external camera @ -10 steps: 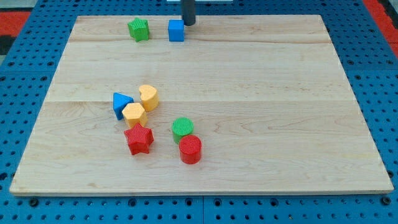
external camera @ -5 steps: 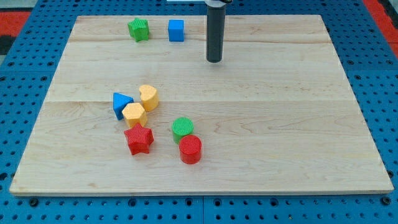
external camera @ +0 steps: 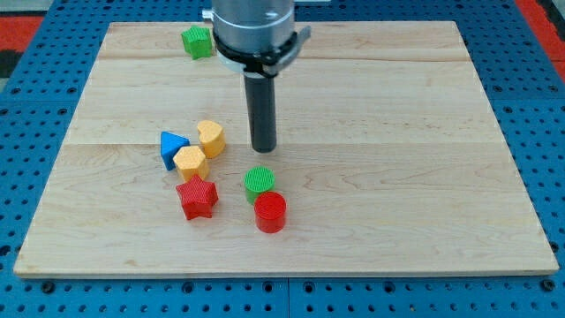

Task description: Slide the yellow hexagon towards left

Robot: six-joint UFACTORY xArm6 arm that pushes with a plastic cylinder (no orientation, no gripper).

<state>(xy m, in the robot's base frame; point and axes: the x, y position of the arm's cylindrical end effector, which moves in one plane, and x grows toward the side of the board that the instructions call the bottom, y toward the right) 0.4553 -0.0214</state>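
The yellow hexagon (external camera: 190, 162) lies left of the board's middle, touching the blue triangle (external camera: 172, 147) on its left and the yellow heart (external camera: 211, 138) above-right. My tip (external camera: 263, 147) rests on the board to the right of the yellow heart and above the green cylinder (external camera: 259, 182), apart from both. It is up and to the right of the hexagon, with a clear gap.
A red star (external camera: 198, 197) sits just below the hexagon. A red cylinder (external camera: 270, 213) lies below the green cylinder. A green star (external camera: 197, 41) is at the top left. The arm's body hides the blue cube. The wooden board (external camera: 397, 177) sits on a blue pegboard.
My tip has moved from the top of the board down and left to beside the yellow heart. The arm now covers the blue cube. No block has moved.
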